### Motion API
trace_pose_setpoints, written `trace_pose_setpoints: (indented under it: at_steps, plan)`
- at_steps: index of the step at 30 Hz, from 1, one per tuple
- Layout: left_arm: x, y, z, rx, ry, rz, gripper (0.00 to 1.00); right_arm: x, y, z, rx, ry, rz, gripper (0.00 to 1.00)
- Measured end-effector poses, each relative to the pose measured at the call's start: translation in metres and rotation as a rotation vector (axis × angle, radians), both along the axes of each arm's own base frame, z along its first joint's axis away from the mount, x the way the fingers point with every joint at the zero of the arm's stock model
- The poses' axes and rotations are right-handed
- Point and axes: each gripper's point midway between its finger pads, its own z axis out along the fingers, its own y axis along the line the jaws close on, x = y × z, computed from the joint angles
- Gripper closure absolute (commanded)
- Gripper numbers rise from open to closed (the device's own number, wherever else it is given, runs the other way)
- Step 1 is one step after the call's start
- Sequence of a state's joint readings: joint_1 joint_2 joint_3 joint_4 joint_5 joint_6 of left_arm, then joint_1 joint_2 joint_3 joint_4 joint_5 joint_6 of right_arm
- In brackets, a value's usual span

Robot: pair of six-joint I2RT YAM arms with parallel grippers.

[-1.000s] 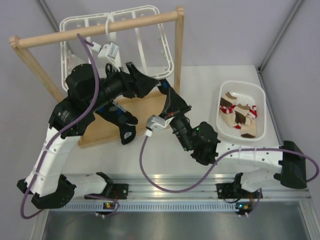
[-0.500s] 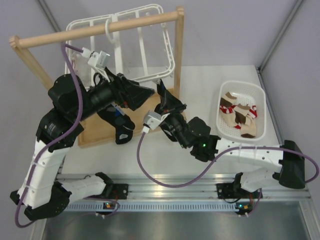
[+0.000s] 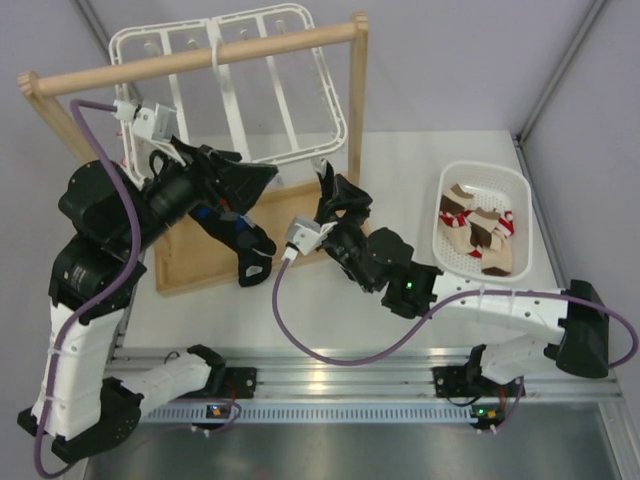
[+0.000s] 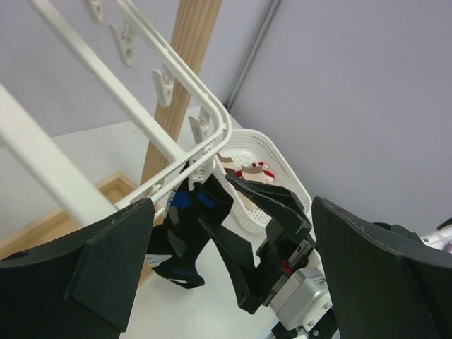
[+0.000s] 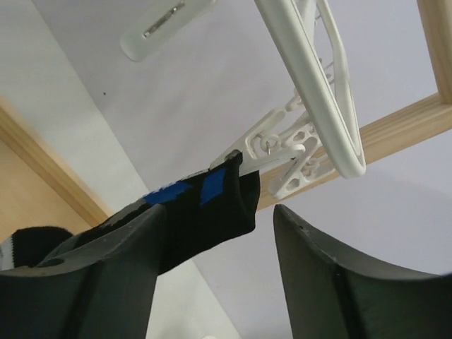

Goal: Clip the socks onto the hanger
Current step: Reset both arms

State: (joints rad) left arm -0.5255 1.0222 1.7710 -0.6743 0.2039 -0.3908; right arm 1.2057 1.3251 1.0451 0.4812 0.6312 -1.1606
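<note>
Watching the black fabric sock with blue patches at the centre of the right wrist view, you can see it hanging from a small white plastic clip on the rounded corner of the large white plastic drying hanger, pinched, as far as I can judge, only by its top edge. Your right pincer stands parted with the sock's upper end between its fingers, gripping nothing. The left pincer is spread wide and empty. Back the right arm out crookedly and a finger could drag the limp fabric free of that shallow bite, or nudge the hanger so it swings on the light wooden rail. No brand, label or writing is readable anywhere.
</note>
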Motion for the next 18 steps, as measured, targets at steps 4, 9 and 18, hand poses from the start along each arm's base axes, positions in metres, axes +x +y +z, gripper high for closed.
trace_pose_setpoints:
  at_steps: [4,9,18]
  plan:
    - [0.004,0.018,0.002,-0.007,-0.008,0.074,0.01,-0.001,-0.001,-0.008,-0.011,0.037,0.005,0.28]
    - [0.007,0.041,0.0,-0.016,-0.009,0.163,0.02,-0.007,-0.014,-0.01,-0.005,0.097,0.012,0.2]
    - [0.003,0.074,-0.012,-0.036,0.024,0.277,0.01,-0.008,-0.056,0.02,0.118,0.196,-0.017,0.15]
